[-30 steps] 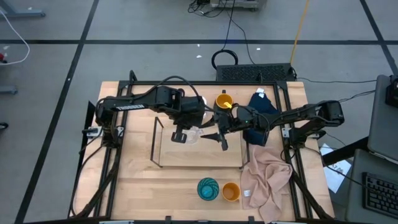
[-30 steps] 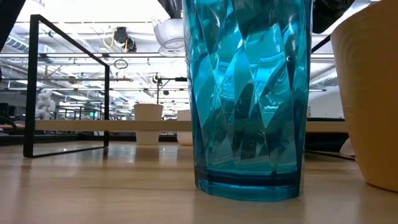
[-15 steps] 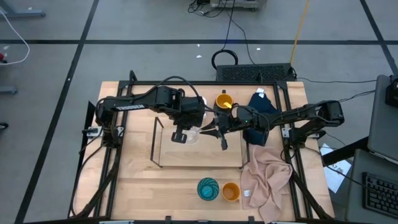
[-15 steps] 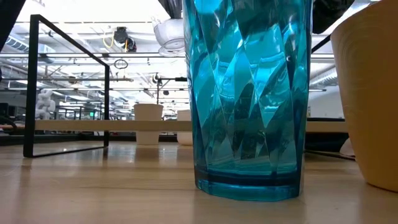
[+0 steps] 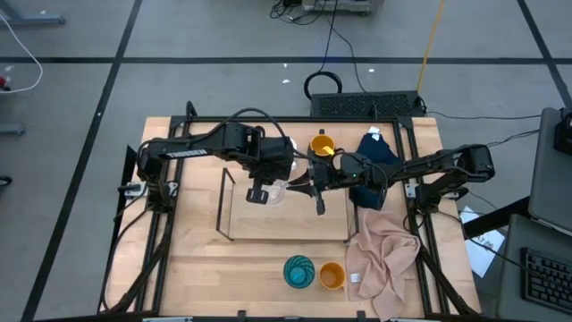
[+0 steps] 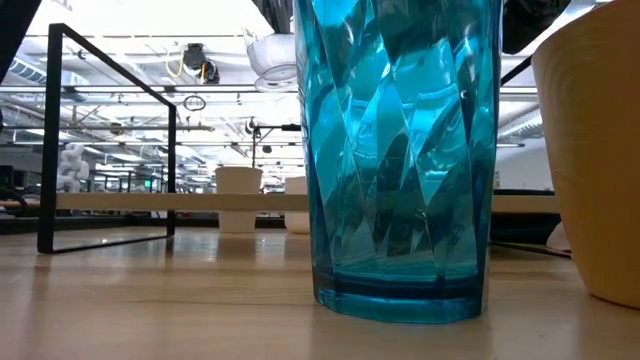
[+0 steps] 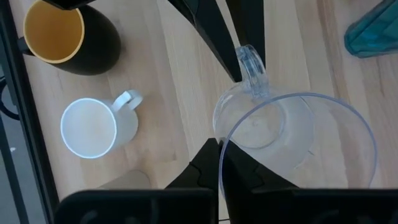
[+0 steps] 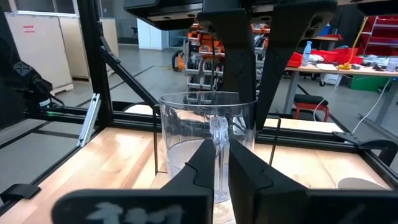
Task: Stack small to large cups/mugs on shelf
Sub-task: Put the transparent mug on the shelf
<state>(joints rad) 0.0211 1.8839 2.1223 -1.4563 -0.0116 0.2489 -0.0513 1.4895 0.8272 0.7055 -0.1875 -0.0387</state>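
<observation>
A clear glass mug (image 7: 292,134) hangs above the far part of the shelf (image 5: 286,224), a light-wood board with a black wire frame (image 6: 110,70). My left gripper (image 5: 265,190) is shut on its rim. My right gripper (image 5: 304,188) is shut on its handle. Beside the glass a white handled mug (image 7: 93,127) and a dark mug with a yellow inside (image 7: 62,37) stand upright on the wood. A beige cup (image 6: 238,198) stands at the shelf board. The teal cup (image 5: 299,271) and the small orange cup (image 5: 332,275) stand at the table's near edge. My left gripper pinches the mug's wall at the rim (image 7: 222,138), about a quarter turn round from the handle, one finger inside and one outside. The fingers (image 8: 239,56) come from above and point down. The mug hangs upright, clear of the shelf board. My right gripper pinches the mug's handle (image 8: 219,134) between its two fingers, one on each side of the loop. It comes level from the table's right side. The handle stands upright and points toward that gripper.
A pink cloth (image 5: 384,255) lies crumpled at the table's right near side, with a dark blue bundle (image 5: 380,152) farther back. The shelf's wire uprights stand at its two ends. Bare board lies in front of the held mug.
My right gripper's fingers, spread wide on either side of the mug's handle a second ago, have shut on it. My left gripper and the mug have kept their place above the shelf.
</observation>
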